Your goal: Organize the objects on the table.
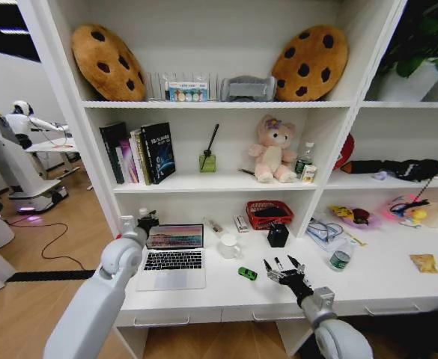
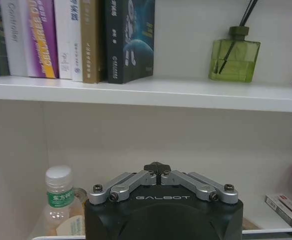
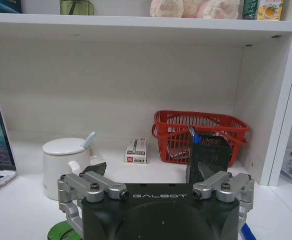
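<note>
The green toy car [image 1: 247, 274] lies on the white desk top [image 1: 383, 280], near the front edge, just left of the right gripper [image 1: 282, 267]. That gripper hovers low over the desk with its fingers spread open and nothing between them. In the right wrist view a green rim [image 3: 61, 232] shows under the gripper's left side and a blue pen tip [image 3: 246, 233] at its right; what the green rim belongs to cannot be told.

The silver laptop [image 1: 174, 258] stands open on the left part of the desk, screen lit. The left gripper [image 1: 145, 222] is raised at the laptop's far left corner, by the screen edge, its fingers drawn together on nothing.

Beyond the car stands a white lidded mug [image 1: 229, 246]; farther back are a small white box [image 3: 136, 150], a black mesh pen cup [image 1: 278, 235] and a red basket [image 1: 269, 213] against the back wall. A water bottle [image 1: 340, 256] stands right of the right gripper, with a yellow packet [image 1: 424, 262] farther right.

Bare desk lies between the car, the mug and the laptop, and along the front edge to the right. The shelf upright [image 1: 312, 191] closes the bay to the right of the pen cup.
</note>
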Controlling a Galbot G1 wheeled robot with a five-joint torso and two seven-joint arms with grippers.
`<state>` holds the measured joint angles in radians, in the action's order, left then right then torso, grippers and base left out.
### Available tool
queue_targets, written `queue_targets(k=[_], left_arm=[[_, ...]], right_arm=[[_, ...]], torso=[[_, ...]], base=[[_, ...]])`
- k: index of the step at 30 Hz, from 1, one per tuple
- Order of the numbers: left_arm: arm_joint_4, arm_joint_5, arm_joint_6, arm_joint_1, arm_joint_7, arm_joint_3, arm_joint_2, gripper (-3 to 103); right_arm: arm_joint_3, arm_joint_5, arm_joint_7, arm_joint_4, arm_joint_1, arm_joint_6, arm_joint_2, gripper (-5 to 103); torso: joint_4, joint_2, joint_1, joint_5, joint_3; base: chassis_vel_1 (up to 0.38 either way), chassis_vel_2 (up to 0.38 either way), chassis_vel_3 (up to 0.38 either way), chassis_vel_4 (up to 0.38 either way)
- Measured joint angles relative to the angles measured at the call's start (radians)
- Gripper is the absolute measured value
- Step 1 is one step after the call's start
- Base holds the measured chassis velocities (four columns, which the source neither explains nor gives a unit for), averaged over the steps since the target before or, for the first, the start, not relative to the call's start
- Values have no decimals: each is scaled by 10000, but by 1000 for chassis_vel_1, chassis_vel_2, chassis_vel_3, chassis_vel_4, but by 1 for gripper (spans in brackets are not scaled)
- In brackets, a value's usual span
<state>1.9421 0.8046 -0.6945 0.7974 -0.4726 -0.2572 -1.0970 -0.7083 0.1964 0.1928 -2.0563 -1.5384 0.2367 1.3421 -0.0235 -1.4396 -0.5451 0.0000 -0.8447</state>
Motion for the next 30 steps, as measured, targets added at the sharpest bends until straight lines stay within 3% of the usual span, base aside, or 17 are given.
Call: queue_targets(k=[5, 15, 24, 30], left_arm=[[-17, 664, -399, -48, -39, 223, 289, 0], [663, 1356, -462, 691, -238, 349, 1056, 0], [1537, 1294, -438, 1847, -364, 463, 1432, 0], [2179, 887, -430, 3632, -489, 270, 1569, 0]], right_arm=[[52, -17, -4, 71, 63, 0, 48, 100], [-24, -8, 55, 318, 136, -201, 73, 100], [3, -29, 132, 797, 300, -282, 136, 100], [201, -308, 306, 1312, 339, -594, 167, 100]], torso=[[0, 0, 1, 1, 0], [-1, -2, 2, -1, 2], [0, -2, 3, 0, 2], [0, -2, 3, 0, 3]], base=[[0, 0, 0, 0], [0, 0, 0, 0], [0, 0, 0, 0], [0, 0, 0, 0]])
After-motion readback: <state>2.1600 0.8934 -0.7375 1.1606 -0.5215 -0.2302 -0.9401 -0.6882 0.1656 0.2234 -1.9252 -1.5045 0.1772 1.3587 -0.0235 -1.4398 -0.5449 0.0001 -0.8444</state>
